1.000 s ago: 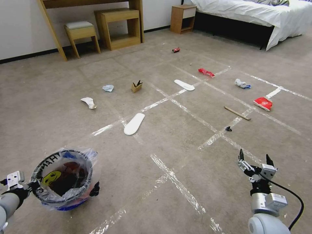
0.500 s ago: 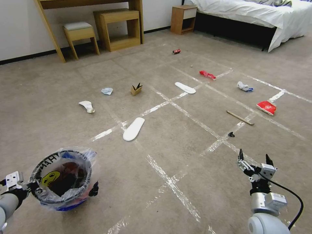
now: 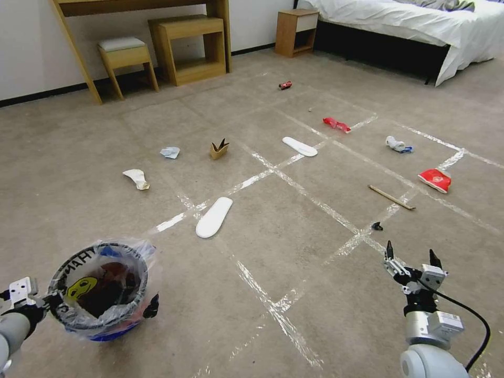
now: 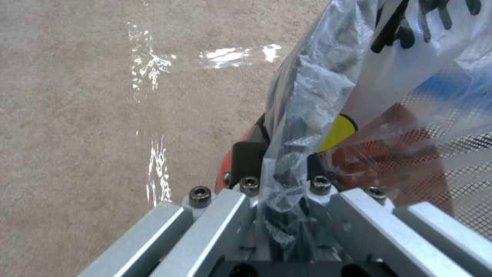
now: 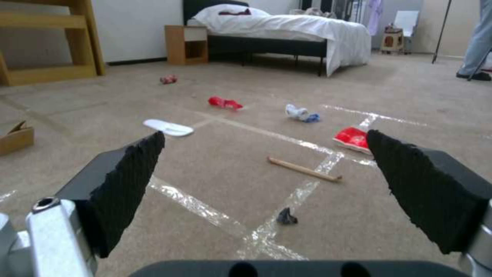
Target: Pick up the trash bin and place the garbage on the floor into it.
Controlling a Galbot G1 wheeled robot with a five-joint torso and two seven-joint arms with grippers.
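On floor (image 3: 294, 231): two white slippers (image 3: 214, 217), one wooden stick (image 3: 391, 197).

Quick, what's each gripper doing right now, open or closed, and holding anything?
Left gripper: shut on the trash bin at its rim, bin held off the floor.
Right gripper: open, holding nothing.

The trash bin (image 3: 100, 291) sits low at the near left, red and blue with a black rim and a crinkly clear liner, the rim pinched in the left gripper (image 4: 279, 173). Out on the taped carpet floor (image 3: 294, 252) lies the garbage: a white slipper (image 3: 214, 217) nearest, another slipper (image 3: 300, 146) beyond, a tan carton (image 3: 219, 149), a wooden stick (image 3: 391, 197), red wrappers (image 3: 436, 179) and a can (image 3: 284, 85) farthest.
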